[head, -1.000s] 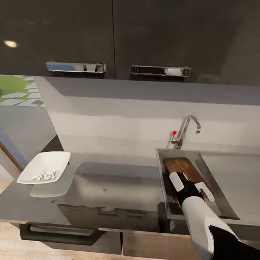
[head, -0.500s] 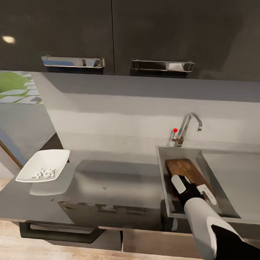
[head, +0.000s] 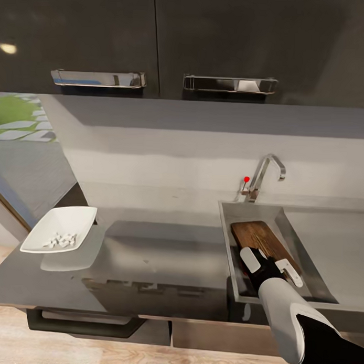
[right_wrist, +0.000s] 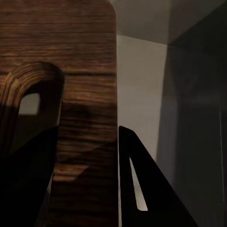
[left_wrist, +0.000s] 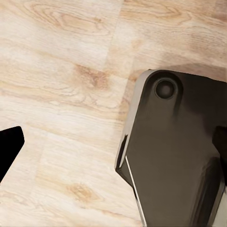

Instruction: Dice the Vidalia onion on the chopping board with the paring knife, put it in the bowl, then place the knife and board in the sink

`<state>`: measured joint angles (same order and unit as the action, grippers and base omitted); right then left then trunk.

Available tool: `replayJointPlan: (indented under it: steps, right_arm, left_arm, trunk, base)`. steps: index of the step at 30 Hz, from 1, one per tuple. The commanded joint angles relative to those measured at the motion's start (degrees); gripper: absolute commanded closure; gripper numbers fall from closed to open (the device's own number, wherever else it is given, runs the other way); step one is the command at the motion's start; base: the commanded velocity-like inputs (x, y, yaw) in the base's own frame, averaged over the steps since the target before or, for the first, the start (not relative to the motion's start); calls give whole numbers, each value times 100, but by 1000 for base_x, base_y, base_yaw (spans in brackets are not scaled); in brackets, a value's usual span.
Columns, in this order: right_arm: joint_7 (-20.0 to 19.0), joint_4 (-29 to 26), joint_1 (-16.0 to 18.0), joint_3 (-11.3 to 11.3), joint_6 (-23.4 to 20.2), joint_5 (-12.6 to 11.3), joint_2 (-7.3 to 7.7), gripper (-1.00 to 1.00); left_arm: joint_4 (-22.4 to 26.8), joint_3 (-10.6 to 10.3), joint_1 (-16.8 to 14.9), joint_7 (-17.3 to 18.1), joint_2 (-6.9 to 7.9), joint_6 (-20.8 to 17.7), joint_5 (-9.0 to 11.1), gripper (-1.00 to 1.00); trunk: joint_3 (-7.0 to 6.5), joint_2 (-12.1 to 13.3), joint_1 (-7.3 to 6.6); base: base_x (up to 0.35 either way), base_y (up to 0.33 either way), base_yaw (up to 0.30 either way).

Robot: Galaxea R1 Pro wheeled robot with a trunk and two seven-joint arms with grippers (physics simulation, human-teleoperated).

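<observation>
The brown chopping board (head: 260, 238) leans inside the steel sink (head: 225, 241), its far end toward the tap (head: 266, 172). My right gripper (head: 270, 265) is over the board's near end, closed on its rim, with one finger (head: 249, 259) through the slot and one outside the edge. In the right wrist view the strip of board (right_wrist: 71, 56) between its slot handle (right_wrist: 29, 104) and its edge lies between the dark fingers (right_wrist: 142, 189). The white bowl (head: 75, 220) stands at the countertop's (head: 163, 255) left end and holds small white diced onion pieces (head: 59, 240). The paring knife is hidden. My left gripper (left_wrist: 113, 146) hangs open over the floor.
Dark upper cabinets with chrome handles (head: 96, 78) hang above the grey backsplash. A flat drainboard (head: 337, 245) lies right of the basin. A dark drawer handle (head: 82, 325) sits under the counter's front edge. The left wrist view has pale wood floor (left_wrist: 56, 71) and the robot's dark base (left_wrist: 175, 151).
The whole head view has shifted, so the camera moved. My right gripper has drawn the board back slightly toward the sink's near edge. The bowl lies as before.
</observation>
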<state>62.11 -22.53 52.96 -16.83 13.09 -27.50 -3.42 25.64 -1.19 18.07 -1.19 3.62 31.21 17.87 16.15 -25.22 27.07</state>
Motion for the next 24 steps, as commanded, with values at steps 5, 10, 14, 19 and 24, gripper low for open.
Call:
replayJointPlan:
  steps: [5,10,14,19,24]
  right_arm:
    - [-5,-10,4,-5,53,-32,-1,100]
    - [-5,-21,4,-3,54,-35,-7,-100]
    - [5,-44,4,-5,61,-36,-9,-100]
    - [43,-105,4,-1,59,-42,-16,-100]
    - [87,-931,5,219,-191,-17,-109,-100]
  left_arm:
    - [11,-13,3,-12,2,6,15,-100]
    - [5,-13,3,-12,2,3,15,-100]
    - [1,-13,3,-12,-1,0,15,-100]
    - [-6,-13,3,-12,-2,-1,15,-100]
    - [-94,-6,3,-10,-2,-1,15,-100]
  trunk:
    - [31,-10,3]
    - [33,-10,3]
    - [33,-10,3]
    - [33,-10,3]
    - [33,-10,3]
  base:
    - [0,0,0]
    - [0,0,0]
    - [0,0,0]
    - [0,0,0]
    - [0,0,0]
